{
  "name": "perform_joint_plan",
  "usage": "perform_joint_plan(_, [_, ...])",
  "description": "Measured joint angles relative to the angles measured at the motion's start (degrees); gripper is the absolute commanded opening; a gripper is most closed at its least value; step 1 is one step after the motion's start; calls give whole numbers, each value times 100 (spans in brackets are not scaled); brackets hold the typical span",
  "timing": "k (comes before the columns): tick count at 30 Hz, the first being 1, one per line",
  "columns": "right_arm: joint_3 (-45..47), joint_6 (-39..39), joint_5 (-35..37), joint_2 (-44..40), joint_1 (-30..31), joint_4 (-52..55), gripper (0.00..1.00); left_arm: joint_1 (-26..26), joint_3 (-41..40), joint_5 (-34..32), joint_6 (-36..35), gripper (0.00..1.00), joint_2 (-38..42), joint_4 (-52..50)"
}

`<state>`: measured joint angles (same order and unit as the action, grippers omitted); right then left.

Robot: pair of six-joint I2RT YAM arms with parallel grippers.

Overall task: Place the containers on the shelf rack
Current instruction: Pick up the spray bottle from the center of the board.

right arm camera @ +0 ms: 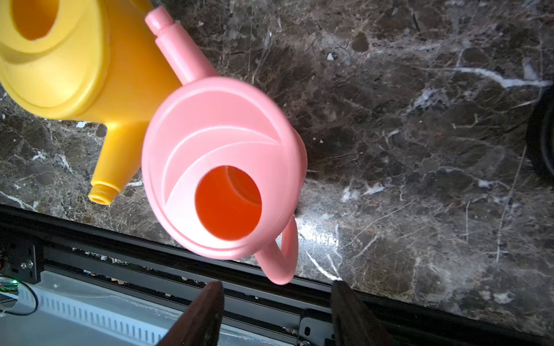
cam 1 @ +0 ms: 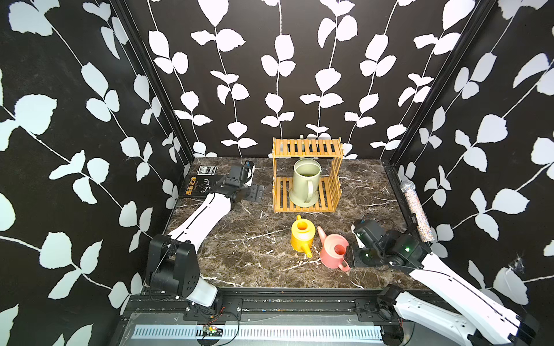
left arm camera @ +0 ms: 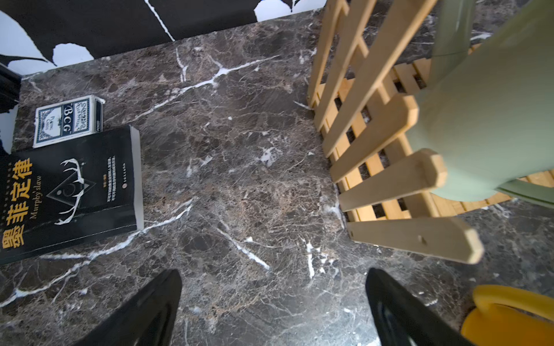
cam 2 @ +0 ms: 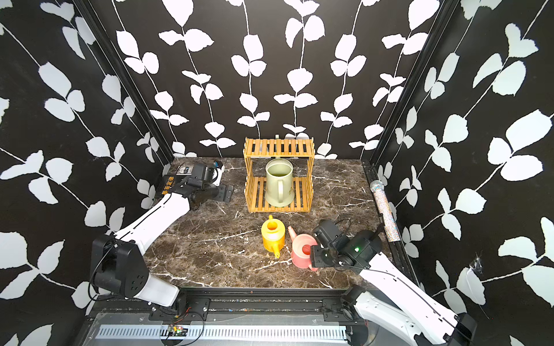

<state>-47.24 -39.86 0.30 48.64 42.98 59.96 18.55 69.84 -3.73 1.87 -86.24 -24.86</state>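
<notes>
**Green can on the rack's lower tier; yellow and pink cans on the table**

You have the large pale sage-green plastic watering can standing upright on the lower tier of the two-tier slatted bamboo shelf rack. Its handle faces the open front. The rack's top tier holds nothing.

The small yellow plastic watering can stands upright on the dark veined marble table, in front of the rack, with its spout pointing toward the near edge. Just beside it, on your right-arm side, the small pink plastic watering can also stands upright. Its spout angles back past the yellow can, and you cannot tell whether the two touch.

Your right gripper sits at the pink can's loop handle. In the right wrist view its fingers stand apart on either side of the handle's end, and neither presses on it.

Your left gripper hangs over bare marble beside the rack, with its fingers spread wide and nothing between them.

A black paperback book and a blue-and-white box of playing cards lie at the table's far left corner. A glittery microphone lies along the right edge.
</notes>
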Motion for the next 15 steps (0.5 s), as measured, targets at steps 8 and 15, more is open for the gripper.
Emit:
perform_joint_plan(8, [330, -52, 286, 197, 505, -498, 57, -208, -37, 13, 4, 98, 9, 44])
perform_joint_plan(15, [575, -173, 540, 240, 741, -774, 49, -317, -70, 35, 15, 99, 28, 94])
